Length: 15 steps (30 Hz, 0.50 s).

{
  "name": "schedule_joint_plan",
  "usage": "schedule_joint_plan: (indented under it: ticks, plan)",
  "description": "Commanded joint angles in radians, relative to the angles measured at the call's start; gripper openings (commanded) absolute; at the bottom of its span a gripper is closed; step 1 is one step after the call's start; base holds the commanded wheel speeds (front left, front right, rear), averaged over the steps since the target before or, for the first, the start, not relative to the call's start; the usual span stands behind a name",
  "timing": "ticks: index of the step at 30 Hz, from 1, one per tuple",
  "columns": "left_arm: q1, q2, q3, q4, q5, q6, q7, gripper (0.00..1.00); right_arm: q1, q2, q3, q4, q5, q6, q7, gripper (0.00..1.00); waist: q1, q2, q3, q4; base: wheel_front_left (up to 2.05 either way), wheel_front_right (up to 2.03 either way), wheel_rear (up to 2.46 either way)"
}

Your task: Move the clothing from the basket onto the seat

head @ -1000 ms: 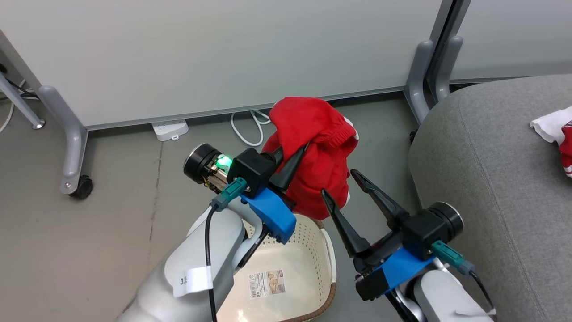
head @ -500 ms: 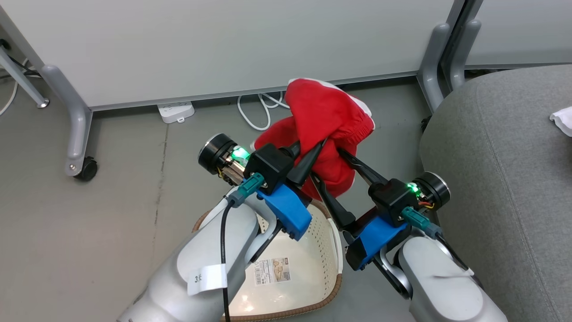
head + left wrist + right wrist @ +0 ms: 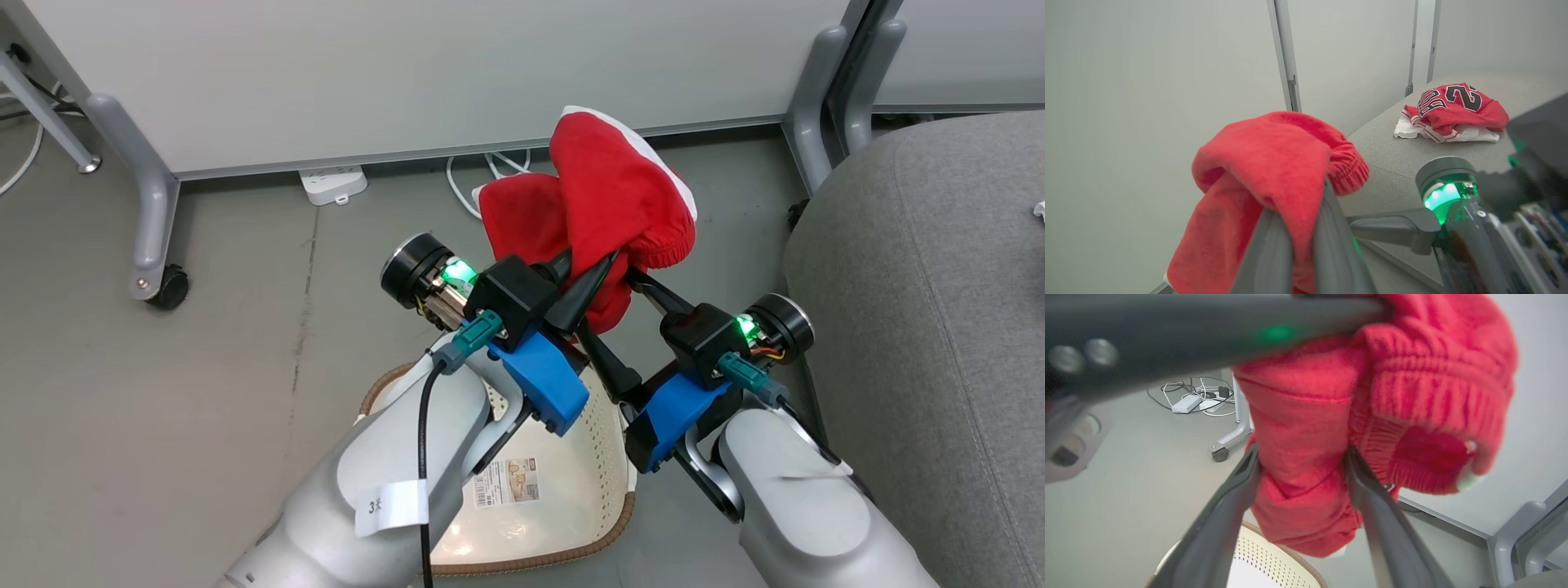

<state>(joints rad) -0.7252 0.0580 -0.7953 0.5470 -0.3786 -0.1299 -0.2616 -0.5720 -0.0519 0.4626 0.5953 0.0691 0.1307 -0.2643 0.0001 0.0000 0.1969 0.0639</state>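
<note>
"Pinching what, exactly, is the left tool (image 3: 589, 260)?"

"It is pinching the plain red garment (image 3: 604, 196). Its fingers are closed right down on a fold near the elastic hem, so the cloth is draping over the fingertips and hanging free at twelve o'clock from the basket (image 3: 600, 465)."

"And the right tool (image 3: 604, 298)?"

"It is standing spread as wide as it goes, straddling the lower hanging fold from about five o'clock. In the right wrist view the cloth is sitting between both fingers, but they are not squeezing it. It is likely being placed there for a second hold, so the loose end is not dangling."

"Why is the garment being held so high?"

"Seemingly so it is clearing the basket's brown rim. The visible part of the basket floor is showing its paper label (image 3: 506, 483)."

"Where is the other piece lying?"

"The jersey (image 3: 1453, 110) is lying crumpled on the seat (image 3: 939, 286), at about two o'clock in the left wrist view. The seat itself is sitting at three o'clock from the basket, apart from the hanging garment."

"So what is remaining?"

"By the look of it, the robot is needing to carry the garment toward three o'clock and release it over the cushion. A low-hanging end is risking a snag on the seat's edge."
</note>
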Motion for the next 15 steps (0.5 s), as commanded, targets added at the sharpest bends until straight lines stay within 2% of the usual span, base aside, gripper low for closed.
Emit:
schedule_joint_plan:
  ticks: [1, 2, 3, 15]
  plan:
    - [-0.018, -0.003, -0.005, -0.007, -0.004, -0.001, -0.005, 0.00, -0.023, 0.002, 0.003, 0.004, 0.010, 0.000, 0.000, 0.87, -0.0001, 0.0000, 0.002, 0.005, 0.00, 0.00, 0.00]
    - [-0.019, -0.004, -0.006, -0.007, -0.005, -0.001, -0.005, 0.00, -0.024, 0.002, 0.004, 0.006, 0.012, 0.000, 0.000, 0.13, -0.0001, 0.0000, 0.003, 0.006, 0.00, 0.00, 0.00]
    - [-0.019, -0.005, -0.007, -0.007, -0.007, -0.001, -0.005, 0.00, -0.025, 0.002, 0.005, 0.008, 0.017, 0.000, 0.000, 0.00, -0.0001, 0.0000, 0.003, 0.008, 0.00, 0.00, 0.00]
    - [-0.004, -0.009, 0.012, -0.003, 0.002, -0.001, -0.005, 0.00, -0.024, 0.002, 0.022, 0.032, 0.028, 0.000, 0.000, 0.00, -0.0001, 0.0000, -0.010, 0.005, 0.00, 0.00, 0.00]
